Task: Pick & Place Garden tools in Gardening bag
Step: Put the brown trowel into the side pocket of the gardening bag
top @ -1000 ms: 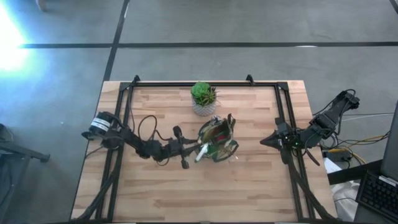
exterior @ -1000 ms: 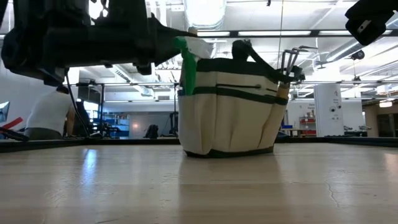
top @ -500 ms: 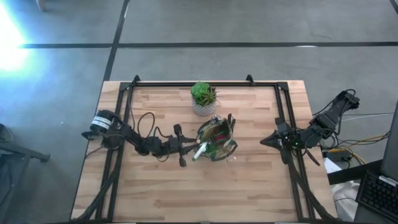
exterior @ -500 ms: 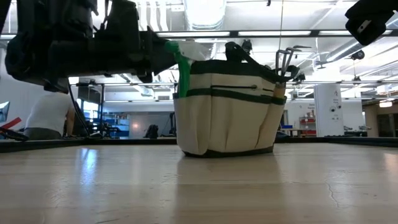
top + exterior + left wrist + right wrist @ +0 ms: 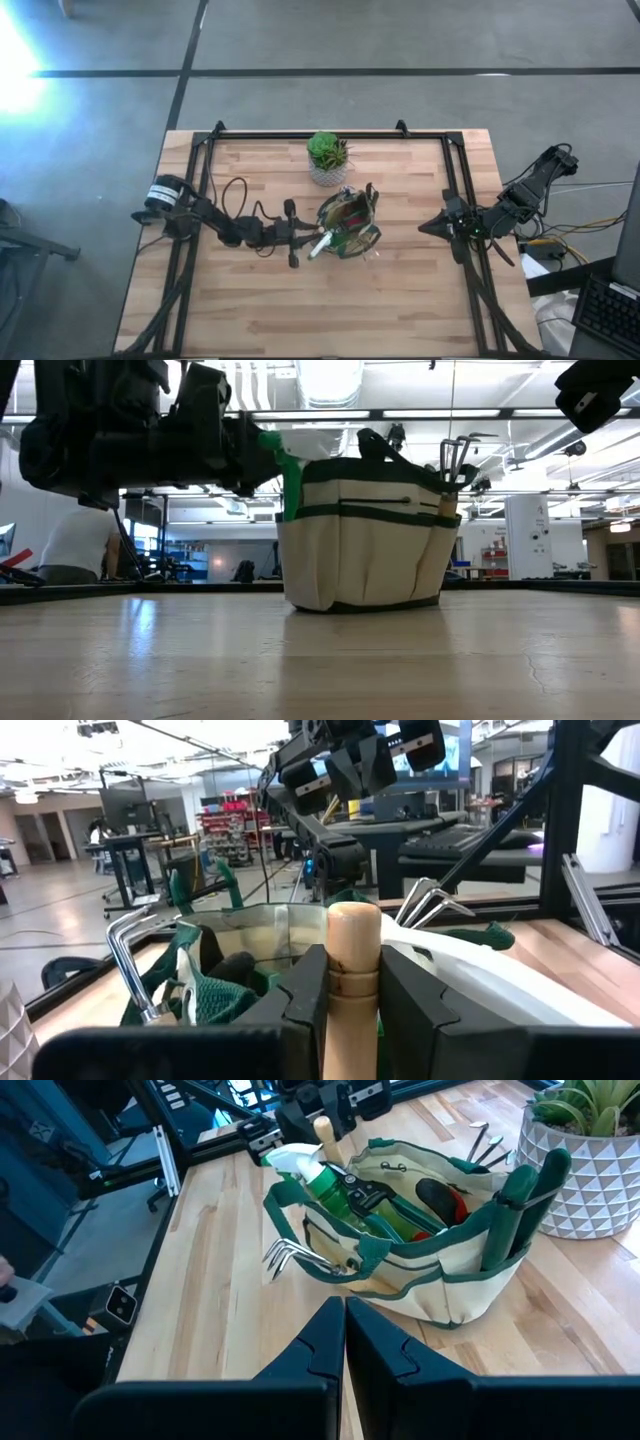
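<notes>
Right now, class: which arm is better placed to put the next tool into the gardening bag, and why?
The left. Its claw is shut on a wooden tool handle right at the gardening bag. The right claw is shut, holds nothing and waits at the table's right edge.

Overhead, table-level and two wrist views, all sharing the gardening bag [image 5: 349, 226].

You see a pale, smooth wooden worktop [image 5: 300, 300] with a slight sheen, a soft matt tan cloth gardening bag [image 5: 365, 535] trimmed in dark green, a bare smooth wooden tool handle [image 5: 352, 985], and shiny metal rake prongs [image 5: 290, 1256].
</notes>
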